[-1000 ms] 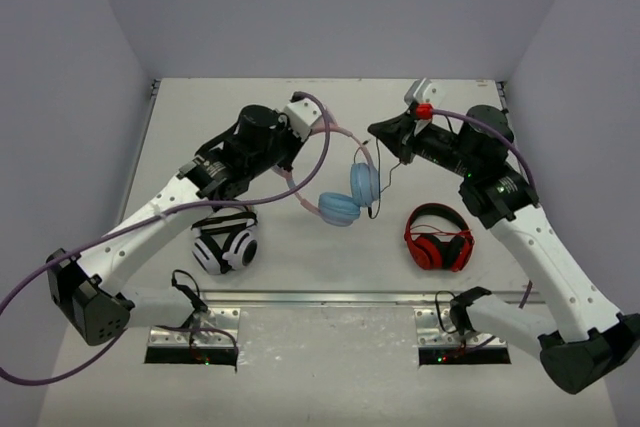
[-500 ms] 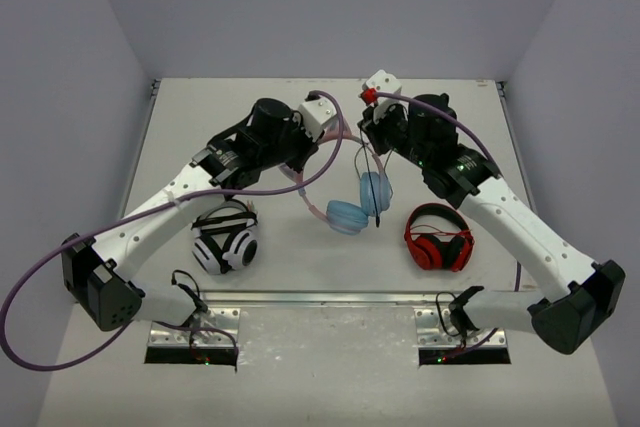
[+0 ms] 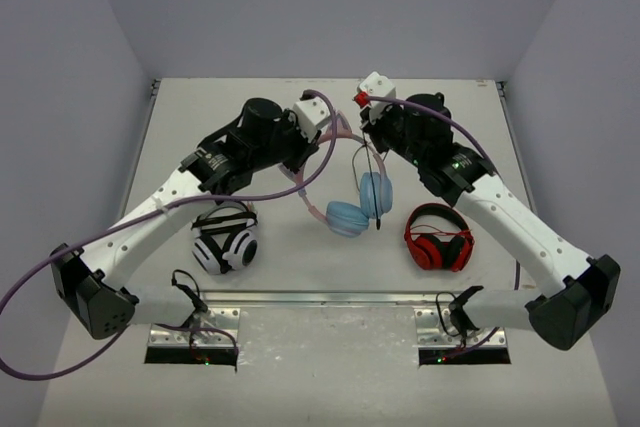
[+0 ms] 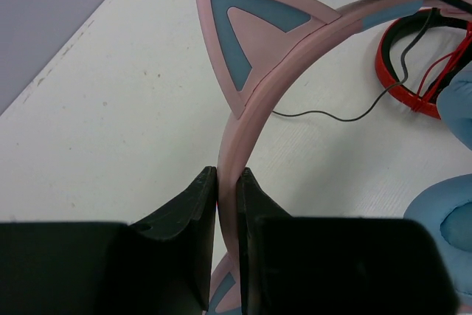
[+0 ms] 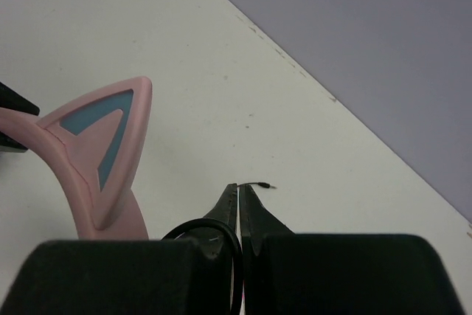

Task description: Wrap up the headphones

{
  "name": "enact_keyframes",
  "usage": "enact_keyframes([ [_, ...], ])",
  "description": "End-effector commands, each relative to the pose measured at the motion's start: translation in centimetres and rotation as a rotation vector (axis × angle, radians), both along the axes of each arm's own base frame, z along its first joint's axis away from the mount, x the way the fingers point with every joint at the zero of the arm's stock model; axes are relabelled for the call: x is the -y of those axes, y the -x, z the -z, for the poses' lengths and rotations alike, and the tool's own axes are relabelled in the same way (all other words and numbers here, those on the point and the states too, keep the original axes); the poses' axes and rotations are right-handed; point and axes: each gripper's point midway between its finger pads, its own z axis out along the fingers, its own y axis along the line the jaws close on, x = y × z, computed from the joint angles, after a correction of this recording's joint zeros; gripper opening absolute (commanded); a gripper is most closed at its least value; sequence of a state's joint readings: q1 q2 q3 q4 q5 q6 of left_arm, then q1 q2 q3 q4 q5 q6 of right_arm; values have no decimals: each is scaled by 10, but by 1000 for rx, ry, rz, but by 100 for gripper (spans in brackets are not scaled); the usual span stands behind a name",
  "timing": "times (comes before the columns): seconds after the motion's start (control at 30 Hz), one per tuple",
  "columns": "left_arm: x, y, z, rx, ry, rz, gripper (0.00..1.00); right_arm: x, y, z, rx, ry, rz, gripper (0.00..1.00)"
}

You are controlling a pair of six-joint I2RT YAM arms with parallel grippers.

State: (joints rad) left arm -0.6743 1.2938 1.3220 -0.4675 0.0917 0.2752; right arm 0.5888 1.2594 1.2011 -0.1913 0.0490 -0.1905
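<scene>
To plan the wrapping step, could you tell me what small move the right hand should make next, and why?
Probably open the right hand to let go, then grip anew: it pinches the cable beside the band, which the left hand clamps.

The left arm (image 3: 150,217) and right arm (image 3: 525,232) both have white shells over black joints. A purple cable (image 3: 25,277) loops off the left one at lower left. Each wrist has a white camera block (image 3: 310,112), and the right one's has a red cap (image 3: 361,98). The fingers (image 4: 184,212) are matte black wedges.
</scene>
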Motion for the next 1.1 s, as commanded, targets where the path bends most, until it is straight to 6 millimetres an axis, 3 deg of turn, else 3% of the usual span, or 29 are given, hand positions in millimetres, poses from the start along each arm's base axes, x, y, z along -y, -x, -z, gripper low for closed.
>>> enact_keyframes([
  [0.0, 13, 16, -46, 81, 126, 84, 0, 2, -15, -12, 76, 16, 27, 1],
  [0.23, 6, 30, -77, 152, 219, 90, 0, 0, -21, 3, 2, -39, 20, 3],
  [0.27, 5, 31, -84, 175, 240, 87, 0, 7, -22, 1, -20, -95, 29, 5],
  [0.33, 1, 37, -98, 202, 292, 82, 0, -4, -13, -1, -74, -190, -87, 6],
  [0.4, 5, 45, -110, 218, 353, 117, 0, 2, -14, -10, -86, -279, -96, 5],
  [0.63, 12, 61, -145, 251, 467, 188, 0, -14, 6, -15, -118, -354, -225, 5],
  [0.73, 11, 65, -165, 272, 532, 192, 0, -19, 10, -22, -108, -387, -262, 13],
  [0.9, -3, 72, -207, 300, 707, 126, 0, -34, 19, -15, -144, -475, -355, 16],
  [1.07, -34, 70, -248, 338, 869, -28, 0, -49, 13, 4, -230, -563, -395, 15],
])
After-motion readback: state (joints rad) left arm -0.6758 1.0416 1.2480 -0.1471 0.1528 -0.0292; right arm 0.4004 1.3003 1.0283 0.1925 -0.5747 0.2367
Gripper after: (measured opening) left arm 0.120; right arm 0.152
